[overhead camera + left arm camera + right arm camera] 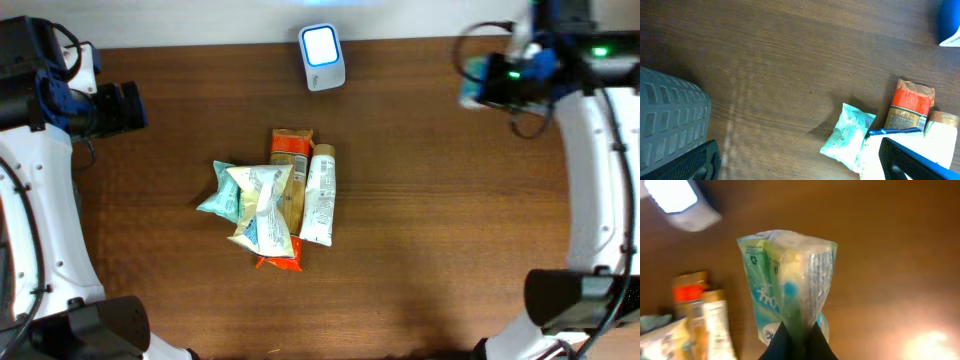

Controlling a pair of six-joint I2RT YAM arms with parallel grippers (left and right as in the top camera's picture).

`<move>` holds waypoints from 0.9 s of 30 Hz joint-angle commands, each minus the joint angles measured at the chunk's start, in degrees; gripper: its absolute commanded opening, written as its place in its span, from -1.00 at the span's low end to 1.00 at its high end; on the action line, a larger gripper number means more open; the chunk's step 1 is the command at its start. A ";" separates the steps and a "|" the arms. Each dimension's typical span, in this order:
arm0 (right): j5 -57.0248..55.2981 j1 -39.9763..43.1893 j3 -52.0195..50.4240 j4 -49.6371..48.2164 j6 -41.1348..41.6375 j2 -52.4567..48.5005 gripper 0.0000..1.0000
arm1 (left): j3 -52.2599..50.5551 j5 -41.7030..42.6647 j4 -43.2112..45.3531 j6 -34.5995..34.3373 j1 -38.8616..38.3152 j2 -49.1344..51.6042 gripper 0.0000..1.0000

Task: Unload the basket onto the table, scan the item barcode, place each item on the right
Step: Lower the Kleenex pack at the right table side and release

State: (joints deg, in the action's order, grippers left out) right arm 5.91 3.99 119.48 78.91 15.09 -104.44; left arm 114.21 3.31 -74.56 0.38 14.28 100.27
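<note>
A green and teal snack bag point(790, 280) hangs above the table, pinched at its lower edge by my right gripper point(799, 341), which is shut on it. From overhead the bag shows as a blurred pale shape point(477, 82) at the back right, beside the right gripper point(500, 80). The white barcode scanner point(322, 57) with its lit window stands at the back centre, and the right wrist view catches the scanner point(680, 202) at top left. No barcode shows on the bag. My left gripper point(125, 108) is open and empty at the far left; in its wrist view the left gripper point(800, 167) has bare wood between its fingers.
A pile of items lies mid-table: an orange packet point(291, 148), a white tube point(320, 195), a teal bag point(222, 192) and a pale yellow bag point(262, 208). A grey slotted basket point(670, 120) sits at the left edge of the left wrist view.
</note>
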 commanded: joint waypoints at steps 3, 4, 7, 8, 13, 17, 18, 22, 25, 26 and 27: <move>6.32 11.82 -15.91 -3.04 0.17 -4.79 -0.92 | 0.26 -0.13 -0.11 0.48 0.13 -0.24 0.98; 8.55 13.03 -18.64 -4.76 -0.85 -5.11 -0.92 | 0.26 -0.13 -0.11 0.48 0.13 -0.24 0.98; 9.51 16.83 -27.10 -9.75 -1.33 -5.44 -0.92 | 0.26 -0.13 -0.11 0.48 0.15 -0.24 0.98; 9.29 17.49 -29.03 -11.17 -1.38 -5.46 -0.92 | 0.26 -0.13 -0.11 0.48 0.13 -0.24 0.98; 7.61 18.97 -39.01 -21.24 -2.82 -5.57 -0.92 | 0.26 -0.13 -0.11 0.48 0.13 -0.24 0.98; 7.19 19.02 -37.27 -20.61 -3.30 -5.53 -0.08 | 0.26 -0.13 -0.11 0.48 0.13 -0.24 0.98; 7.63 19.02 -34.77 -18.38 -3.76 -5.53 0.01 | 0.26 -0.13 -0.11 0.48 0.13 -0.24 0.98; 20.33 16.55 -23.19 -7.39 -11.89 -5.53 0.18 | 0.26 -0.13 -0.11 0.48 0.13 -0.24 0.98; 24.85 10.38 -25.00 -8.11 -11.67 -5.55 0.28 | 0.26 -0.13 -0.11 0.46 0.15 -0.24 0.98; 25.81 8.26 -26.45 -9.16 -11.65 -5.55 0.29 | 0.26 -0.13 -0.11 0.46 0.15 -0.24 0.98; 27.61 5.31 -28.96 -11.52 -11.63 -5.55 0.30 | 0.26 -0.13 -0.11 0.46 0.13 -0.24 0.98</move>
State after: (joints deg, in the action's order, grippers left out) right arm 27.24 15.20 94.45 69.87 4.67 -110.52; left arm 114.21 3.16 -74.59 0.38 14.28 100.27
